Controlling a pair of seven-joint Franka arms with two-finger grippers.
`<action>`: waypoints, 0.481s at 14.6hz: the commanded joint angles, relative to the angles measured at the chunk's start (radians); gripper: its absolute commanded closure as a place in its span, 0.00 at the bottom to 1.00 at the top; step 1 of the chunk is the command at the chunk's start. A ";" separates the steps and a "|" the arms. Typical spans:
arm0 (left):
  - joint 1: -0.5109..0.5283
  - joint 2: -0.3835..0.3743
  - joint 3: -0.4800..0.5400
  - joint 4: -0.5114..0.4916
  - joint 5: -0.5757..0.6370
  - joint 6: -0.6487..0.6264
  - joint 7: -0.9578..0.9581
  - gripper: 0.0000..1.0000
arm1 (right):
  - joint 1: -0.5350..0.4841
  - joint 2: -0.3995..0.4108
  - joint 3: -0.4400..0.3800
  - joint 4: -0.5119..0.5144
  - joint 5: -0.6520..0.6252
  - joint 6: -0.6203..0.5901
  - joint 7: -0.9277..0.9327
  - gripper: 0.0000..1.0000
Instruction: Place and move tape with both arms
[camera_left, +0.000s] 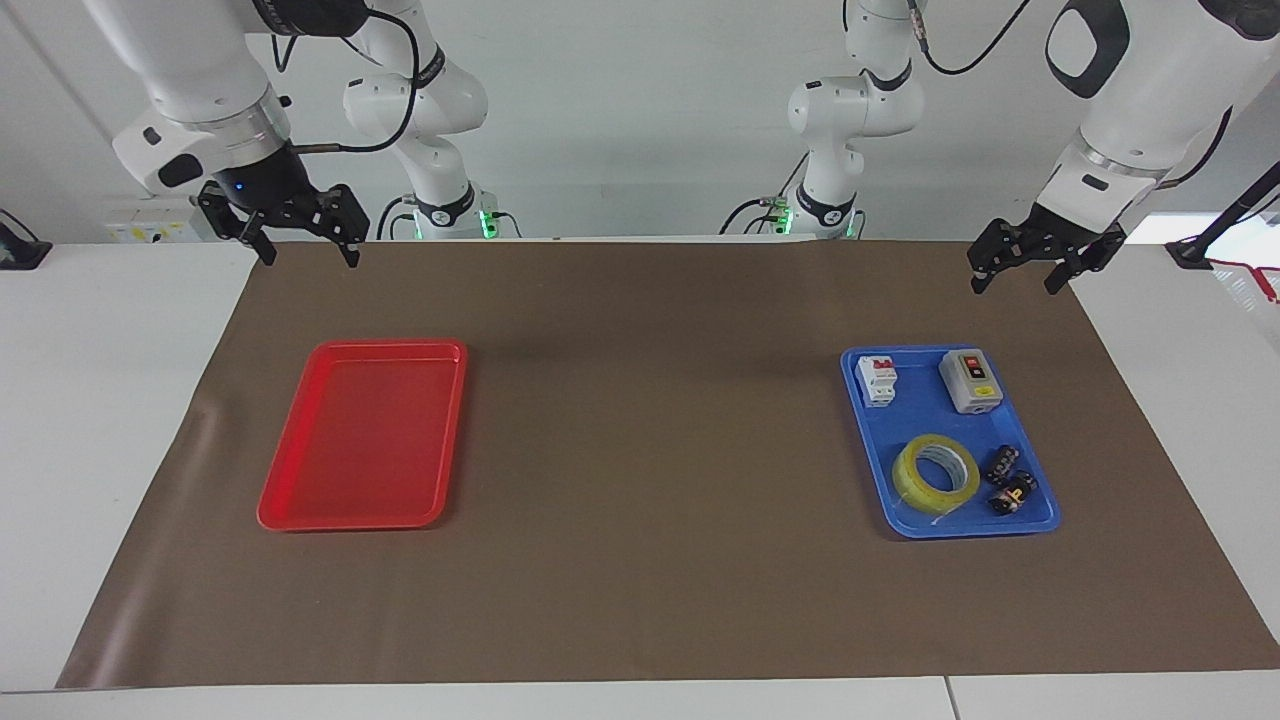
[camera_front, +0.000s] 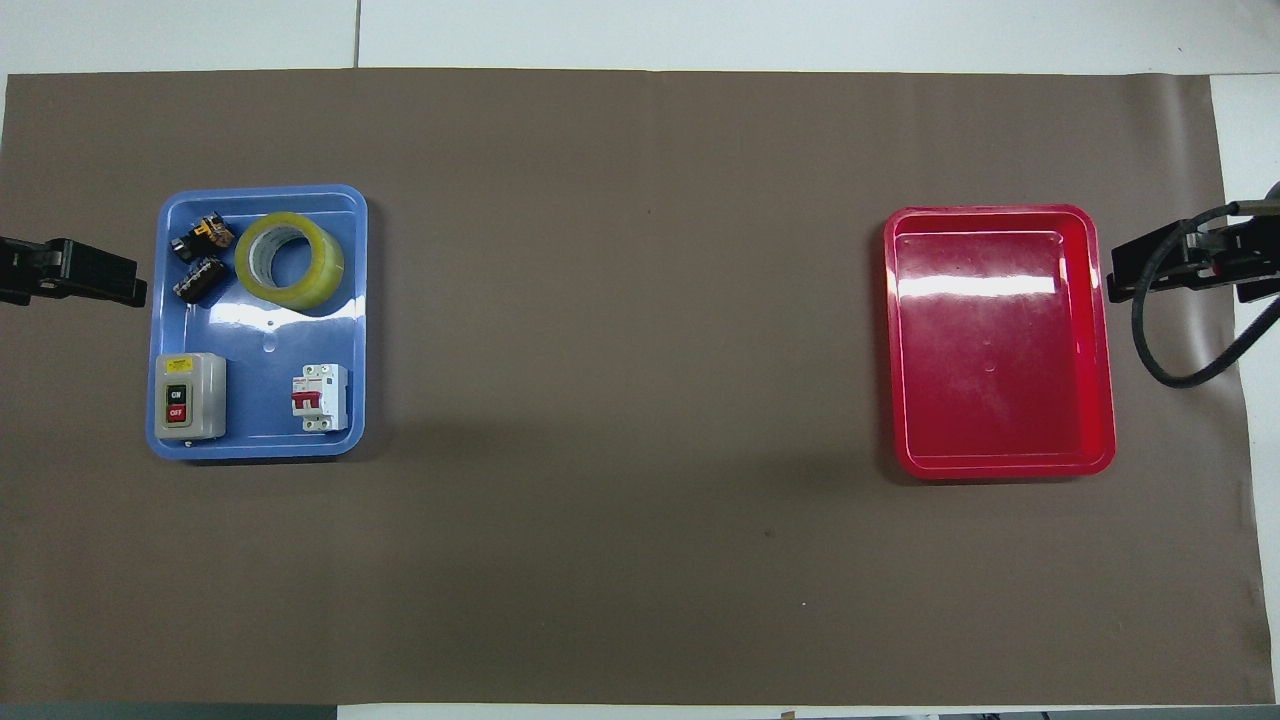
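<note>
1. I take the blue tray (camera_left: 870, 470) as my landmark; it lies on the brown mat (camera_left: 650, 500) toward the left arm's end of the surface.
2. The tape (camera_left: 936, 474) lies flat inside the blue tray, in the half farther from the robots, untouched.
3. Two small black connectors (camera_left: 1008, 480) sit in the tray just beside the tape.
4. A grey switch box (camera_left: 971, 380) and a white breaker (camera_left: 877, 381) occupy the tray's nearer half.
5. My left gripper (camera_left: 1018, 270) hangs in the air over the mat edge, apart from the blue tray, released and holding nothing.
6. My right gripper (camera_left: 305, 245) hangs well apart from the blue tray, released, holding nothing.
7. A red tray (camera_left: 365, 435) lies well apart from the blue tray, toward the right arm's end.
</note>
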 joint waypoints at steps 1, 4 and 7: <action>0.006 0.016 0.001 -0.041 -0.017 0.087 0.017 0.00 | -0.007 0.003 0.004 0.007 0.000 -0.001 -0.016 0.00; 0.010 0.044 0.001 -0.085 -0.017 0.184 0.015 0.00 | -0.007 0.003 0.004 0.007 0.000 -0.001 -0.016 0.00; 0.013 0.114 0.003 -0.093 -0.017 0.259 0.014 0.00 | -0.007 0.003 0.004 0.006 0.000 -0.001 -0.014 0.00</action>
